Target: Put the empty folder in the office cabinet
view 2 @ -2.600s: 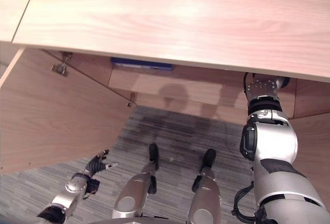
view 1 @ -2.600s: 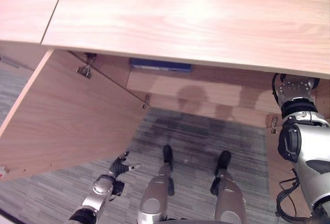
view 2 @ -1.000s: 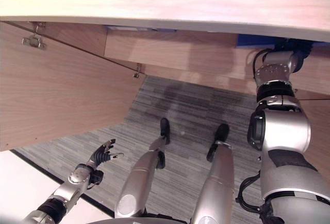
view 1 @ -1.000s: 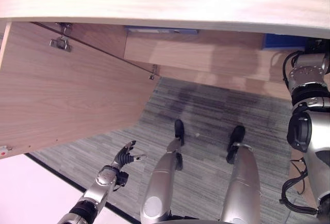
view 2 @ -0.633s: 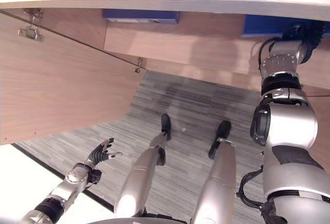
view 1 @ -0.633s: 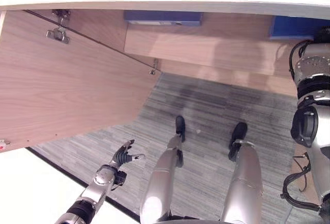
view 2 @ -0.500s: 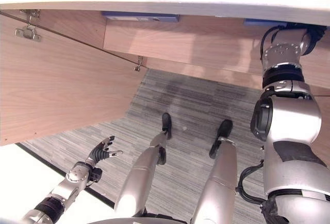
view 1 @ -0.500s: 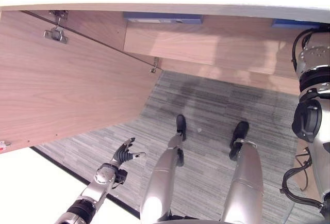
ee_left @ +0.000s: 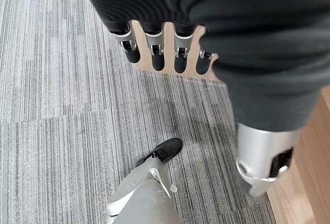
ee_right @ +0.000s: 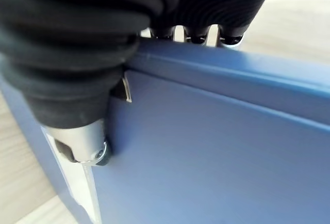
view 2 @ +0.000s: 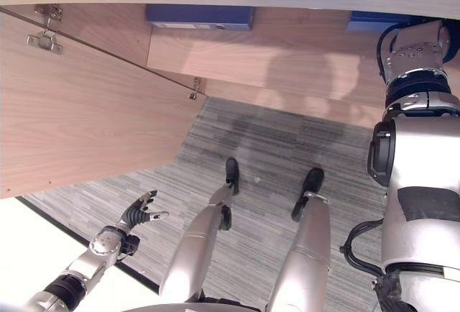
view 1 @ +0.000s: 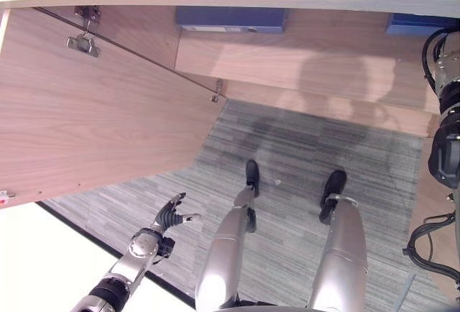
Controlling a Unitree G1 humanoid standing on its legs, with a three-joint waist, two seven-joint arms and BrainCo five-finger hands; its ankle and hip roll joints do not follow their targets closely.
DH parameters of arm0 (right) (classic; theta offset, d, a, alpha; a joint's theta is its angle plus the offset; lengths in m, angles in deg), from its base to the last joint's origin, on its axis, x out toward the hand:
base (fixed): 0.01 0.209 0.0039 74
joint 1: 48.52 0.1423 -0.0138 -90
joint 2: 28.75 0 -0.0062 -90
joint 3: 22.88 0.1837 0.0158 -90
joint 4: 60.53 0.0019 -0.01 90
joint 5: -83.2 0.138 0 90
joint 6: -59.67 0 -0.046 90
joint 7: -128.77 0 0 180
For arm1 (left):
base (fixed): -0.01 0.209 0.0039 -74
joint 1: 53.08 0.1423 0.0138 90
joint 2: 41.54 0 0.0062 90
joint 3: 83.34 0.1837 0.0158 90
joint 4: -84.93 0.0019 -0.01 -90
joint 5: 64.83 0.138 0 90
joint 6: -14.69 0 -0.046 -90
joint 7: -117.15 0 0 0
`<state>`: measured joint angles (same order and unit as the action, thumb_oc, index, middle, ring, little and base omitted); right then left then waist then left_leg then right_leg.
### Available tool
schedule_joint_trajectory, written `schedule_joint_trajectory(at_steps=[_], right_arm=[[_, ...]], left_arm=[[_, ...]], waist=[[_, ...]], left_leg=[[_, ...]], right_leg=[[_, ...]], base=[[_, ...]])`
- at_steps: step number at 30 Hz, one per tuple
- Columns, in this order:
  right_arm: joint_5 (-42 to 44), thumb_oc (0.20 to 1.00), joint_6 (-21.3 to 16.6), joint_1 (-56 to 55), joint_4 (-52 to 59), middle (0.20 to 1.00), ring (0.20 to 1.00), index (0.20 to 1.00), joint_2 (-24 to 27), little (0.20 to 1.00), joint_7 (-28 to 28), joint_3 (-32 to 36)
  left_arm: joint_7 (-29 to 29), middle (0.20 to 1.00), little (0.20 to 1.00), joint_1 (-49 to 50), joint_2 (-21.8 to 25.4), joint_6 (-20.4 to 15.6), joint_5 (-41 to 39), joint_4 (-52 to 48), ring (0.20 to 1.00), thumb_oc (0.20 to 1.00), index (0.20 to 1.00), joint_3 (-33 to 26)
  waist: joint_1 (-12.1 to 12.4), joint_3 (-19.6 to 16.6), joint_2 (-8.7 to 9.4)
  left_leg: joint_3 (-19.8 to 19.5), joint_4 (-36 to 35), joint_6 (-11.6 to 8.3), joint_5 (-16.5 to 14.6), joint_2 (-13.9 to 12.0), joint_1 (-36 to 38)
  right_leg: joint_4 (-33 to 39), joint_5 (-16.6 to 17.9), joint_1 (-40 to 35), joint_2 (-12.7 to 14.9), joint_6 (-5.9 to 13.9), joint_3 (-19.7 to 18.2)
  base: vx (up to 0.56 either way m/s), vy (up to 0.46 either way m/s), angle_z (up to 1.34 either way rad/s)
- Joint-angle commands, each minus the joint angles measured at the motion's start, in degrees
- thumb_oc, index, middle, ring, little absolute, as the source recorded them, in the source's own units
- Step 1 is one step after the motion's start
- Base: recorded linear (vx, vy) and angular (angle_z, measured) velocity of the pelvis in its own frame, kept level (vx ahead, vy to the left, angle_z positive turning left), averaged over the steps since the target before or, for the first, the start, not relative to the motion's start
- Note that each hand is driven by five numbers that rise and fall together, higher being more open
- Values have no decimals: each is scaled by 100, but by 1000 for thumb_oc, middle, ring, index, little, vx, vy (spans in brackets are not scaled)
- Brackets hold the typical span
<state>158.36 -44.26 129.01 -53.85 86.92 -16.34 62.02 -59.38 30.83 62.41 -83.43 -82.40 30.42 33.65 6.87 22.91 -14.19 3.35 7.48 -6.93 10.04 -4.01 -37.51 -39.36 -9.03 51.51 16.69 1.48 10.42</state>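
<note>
A second blue folder (view 1: 231, 19) lies flat on the shelf (view 1: 287, 67) at the left, just under the wooden top. Two metal hinges (view 1: 80, 42) sit on the inner face of the open left door, one (view 1: 216, 93) at its lower edge. Grey striped carpet (view 1: 302, 154) covers the floor, meeting a pale floor (view 1: 43, 269) along a dark line.

Two blue folders: one (view 1: 231, 19) lying in the cabinet's left part, one (ee_right: 216, 146) at the right, pinched by the right hand (ee_right: 77, 79). Two open cabinet doors (view 1: 93, 118). Two door hinges (view 1: 85, 42). One grey carpet (view 1: 302, 147).
</note>
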Motion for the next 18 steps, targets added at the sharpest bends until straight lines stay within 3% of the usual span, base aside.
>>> schedule_joint_trajectory(at_steps=[1,2,9,18], right_arm=[[-483,514,63,750,225,514,514,514,294,514,-354,-606],[-497,1000,147,702,181,1000,1000,1000,244,1000,-381,-585],[-743,1000,647,553,-350,1000,1000,1000,207,1000,-357,-589],[-644,1000,736,199,-597,1000,1000,1000,-4,1000,-77,-215]], left_arm=[[148,1000,1000,-103,335,-67,-37,158,1000,1000,1000,9],[164,1000,1000,-117,296,-58,-46,219,1000,1000,1000,8],[205,1000,1000,-162,343,-2,-42,221,1000,1000,1000,51],[264,1000,1000,-158,269,51,24,345,1000,1000,1000,128]], waist=[[145,10,82],[151,20,85],[114,82,114],[100,117,103]], left_leg=[[-211,450,-86,-1252,23,281],[-217,443,-87,-1249,19,294],[-238,427,-91,-1234,12,330],[-268,283,-85,-1178,12,487]], right_leg=[[310,-570,-654,-66,635,-175],[315,-563,-673,-64,636,-169],[351,-551,-753,-86,620,-123],[463,-516,-935,-111,629,-71]], base=[[0,0,0],[0,0,0],[-6,-14,2],[-4,-9,3]])
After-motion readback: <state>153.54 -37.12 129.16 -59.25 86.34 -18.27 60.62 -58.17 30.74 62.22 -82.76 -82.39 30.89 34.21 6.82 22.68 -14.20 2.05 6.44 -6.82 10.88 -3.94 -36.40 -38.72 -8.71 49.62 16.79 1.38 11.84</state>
